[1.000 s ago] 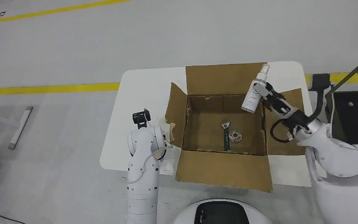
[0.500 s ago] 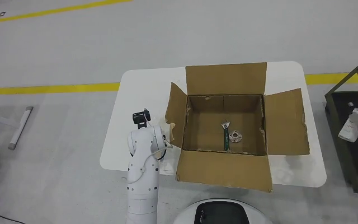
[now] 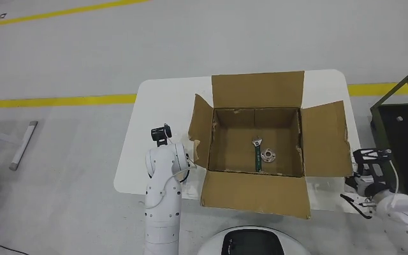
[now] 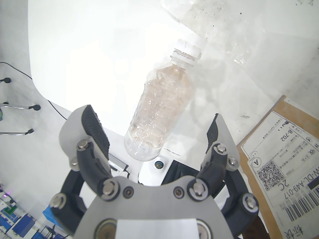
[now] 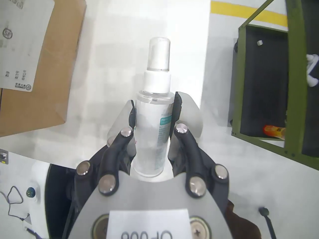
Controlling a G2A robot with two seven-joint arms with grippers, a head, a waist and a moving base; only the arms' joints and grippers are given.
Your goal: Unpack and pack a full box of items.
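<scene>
An open cardboard box (image 3: 255,191) stands on the white table (image 3: 166,102). Inside it lie a green-handled wrench (image 3: 256,155) and a small metal flange (image 3: 268,153). My right gripper (image 5: 155,106) is shut on a clear spray bottle (image 5: 153,125) with a white collar, off the table's front right corner beside the box's right flap (image 5: 37,50). My left gripper (image 4: 152,119) is open by the box's left side, its fingers (image 4: 92,123) either side of the base of a clear plastic bottle (image 4: 162,105) that lies on the table.
A crumpled clear plastic bag (image 4: 199,13) lies on the table beyond the bottle's cap. A green-framed bin (image 5: 261,83) holding a few small items stands to the right of the table. A yellow line runs across the floor behind the table.
The right arm carried the spray bottle from above the box's back right corner out past the table's right edge, then to the front right corner. The left arm has not moved.
</scene>
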